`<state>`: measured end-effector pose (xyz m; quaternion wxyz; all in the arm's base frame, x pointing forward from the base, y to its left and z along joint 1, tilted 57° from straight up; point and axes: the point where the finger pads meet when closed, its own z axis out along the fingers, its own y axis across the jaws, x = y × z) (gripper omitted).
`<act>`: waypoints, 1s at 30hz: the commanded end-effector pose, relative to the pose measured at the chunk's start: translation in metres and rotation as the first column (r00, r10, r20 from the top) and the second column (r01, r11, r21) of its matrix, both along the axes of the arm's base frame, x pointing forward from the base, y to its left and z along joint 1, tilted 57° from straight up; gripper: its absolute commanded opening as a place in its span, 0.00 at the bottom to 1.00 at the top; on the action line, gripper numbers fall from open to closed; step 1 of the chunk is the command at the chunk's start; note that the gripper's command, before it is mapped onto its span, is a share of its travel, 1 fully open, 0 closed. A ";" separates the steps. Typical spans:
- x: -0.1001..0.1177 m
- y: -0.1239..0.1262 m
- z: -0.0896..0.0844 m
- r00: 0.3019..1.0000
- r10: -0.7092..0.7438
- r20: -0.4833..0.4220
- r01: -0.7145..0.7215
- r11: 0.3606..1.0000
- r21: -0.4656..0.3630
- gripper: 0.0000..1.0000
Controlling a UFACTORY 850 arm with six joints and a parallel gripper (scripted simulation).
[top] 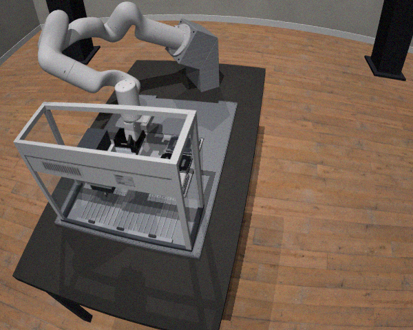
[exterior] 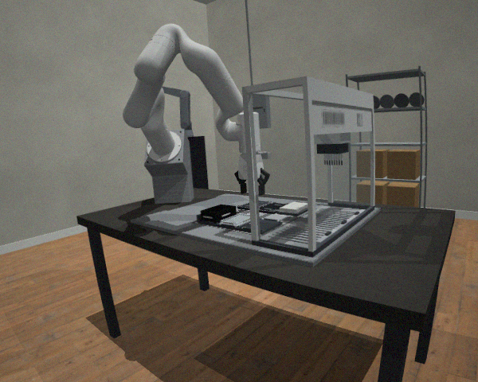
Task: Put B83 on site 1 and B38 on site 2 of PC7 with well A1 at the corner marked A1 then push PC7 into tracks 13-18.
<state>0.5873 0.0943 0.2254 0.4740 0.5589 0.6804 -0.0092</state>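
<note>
- While the gripper [exterior: 252, 183] hangs above the apron [exterior: 177, 216] with fingers [exterior: 264, 177] spread wide and nothing between them, we treat the loading as likely done and the push as next.
- PC7 [exterior: 265, 227] lies loose on the apron, on the side nearest the exterior camera. Its far end is just short of the rails [exterior: 313, 228].
- We see a black block on the carrier's base-side end and read it as B83 [exterior: 217, 212] on site 1. The white plate touching it on the rail side reads as B38 [exterior: 236, 220] on site 2. The dark stretch past that looks bare, which fits site 3.
- B33 [exterior: 292, 207] sits white in the far nest row. The two nests nearer the base look dark and vacant.
- Key relation: the carrier's long axis runs from the arm's base toward the rails, so the push goes away from the base along that axis.
- The gripper is high up and on the rail side of the site 1 end, not behind the handle. We judge it has to come back toward the base and drop before it can push.
- The frame post [exterior: 253, 164] partly hides the gripper, so we can't tell its exact sideways offset.
- We can't confirm alignment with tracks 13-18, A1 corners or the lamp from these views.
- Risk: a skewed push jams the carrier at the track mouths.
</note>
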 end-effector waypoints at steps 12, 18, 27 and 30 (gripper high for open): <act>0.015 -0.012 -0.012 1.000 0.001 0.001 -0.001 1.000 0.000 1.00; 0.021 -0.017 -0.018 1.000 0.001 0.001 -0.001 1.000 0.000 1.00; 0.028 -0.023 -0.024 1.000 0.001 0.001 -0.001 1.000 0.000 1.00; 0.032 -0.026 -0.027 1.000 0.001 0.001 -0.001 1.000 0.000 1.00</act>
